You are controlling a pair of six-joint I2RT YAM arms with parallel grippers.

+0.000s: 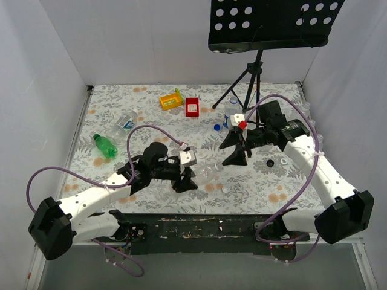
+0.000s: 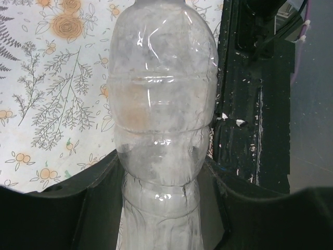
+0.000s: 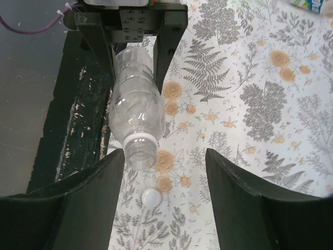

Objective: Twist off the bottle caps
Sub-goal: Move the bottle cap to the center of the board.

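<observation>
A clear bottle [image 2: 161,94] is held well above the table, and my left gripper [image 2: 162,167] is shut on its body. In the top view this bottle [image 1: 208,172] sticks out to the right of the left gripper [image 1: 186,180]. The bottle's neck [image 3: 139,151] is open, with no cap on it. A white cap [image 3: 151,197] lies loose on the cloth below the neck, seen from above as the white cap [image 1: 225,189]. My right gripper [image 3: 164,156] is open, its fingers above and to the right of the neck, holding nothing; in the top view the right gripper [image 1: 234,151] hovers right of the bottle.
A green bottle [image 1: 104,145] and clear bottles [image 1: 124,119] lie at the left. An upright labelled bottle [image 1: 230,112], a blue cap [image 1: 217,127], a black cap [image 1: 269,163] and a white cap [image 1: 282,162] are near the right arm. Yellow box [image 1: 171,99], red box [image 1: 192,107] and tripod [image 1: 248,84] stand at the back.
</observation>
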